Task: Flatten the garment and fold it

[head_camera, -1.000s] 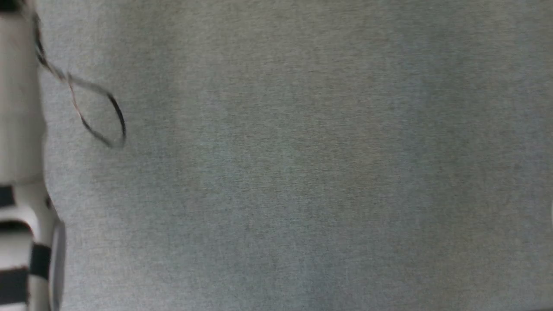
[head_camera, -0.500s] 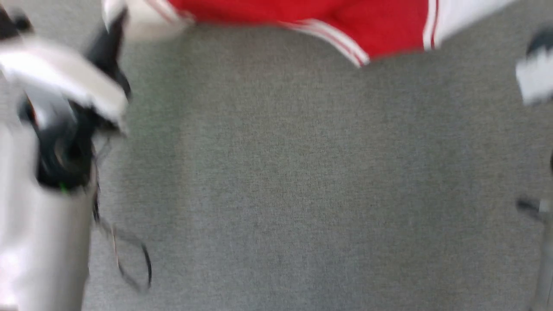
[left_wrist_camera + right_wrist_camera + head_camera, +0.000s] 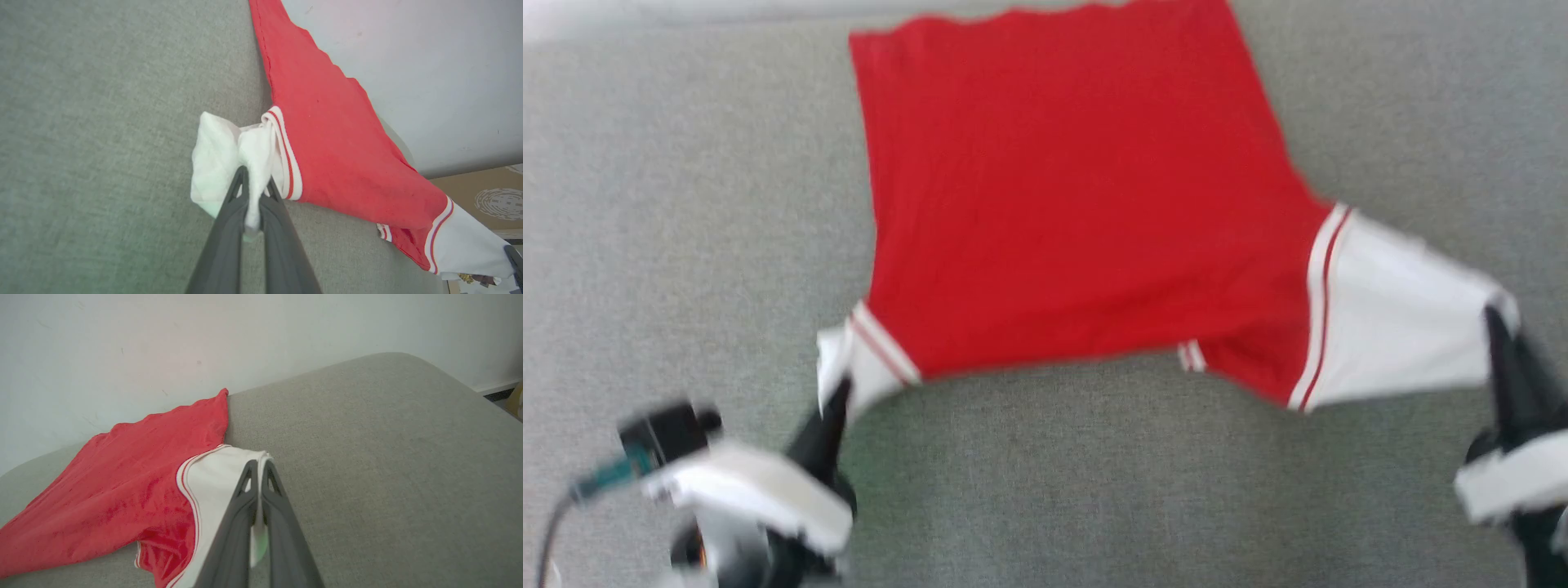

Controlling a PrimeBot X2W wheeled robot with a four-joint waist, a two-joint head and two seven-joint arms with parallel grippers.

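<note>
The garment (image 3: 1070,212), a red jersey with white sleeves and striped trim, lies spread on the grey surface (image 3: 1045,490), its hem toward the far edge. No numbers or letters show on the side facing up. My left gripper (image 3: 837,392) is shut on the bunched left white sleeve (image 3: 229,151). My right gripper (image 3: 1494,318) is shut on the edge of the right white sleeve (image 3: 220,473), which is pulled out wide. In the left wrist view the garment (image 3: 339,139) stretches away to the right, and in the right wrist view the garment (image 3: 114,498) runs back to the left.
The grey fabric surface (image 3: 388,457) curves off at its right corner. A pale wall (image 3: 204,335) rises right behind the garment's far hem. A cardboard box (image 3: 486,196) stands beyond the surface's end.
The head camera has swung up from bare grey surface, so the garment and both grippers have come into view; both sleeves are now seen held and stretched apart.
</note>
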